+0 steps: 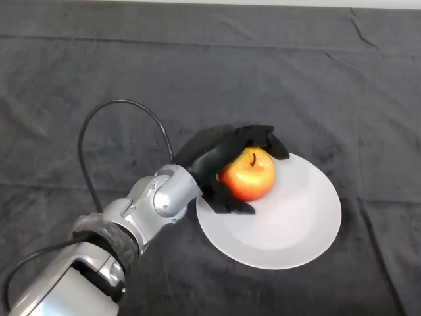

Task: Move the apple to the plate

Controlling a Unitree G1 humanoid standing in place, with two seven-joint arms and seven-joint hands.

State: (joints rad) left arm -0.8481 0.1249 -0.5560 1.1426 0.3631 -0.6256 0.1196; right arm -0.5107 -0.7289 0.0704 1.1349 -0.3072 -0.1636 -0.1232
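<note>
A red and yellow apple (pixel 250 176) with its stem up sits at the left part of a white round plate (pixel 296 224) in the head view. My left hand (pixel 214 155) is curled round the apple, with fingers (pixel 266 138) over its far side and the thumb (pixel 230 204) along its near side. The hand is shut on the apple. The apple's underside is hidden, so I cannot tell whether it rests on the plate or hangs just above it.
The table is covered by a dark cloth (pixel 99 79) with a few creases. My silver-grey arm (pixel 151 204) comes in from the lower left.
</note>
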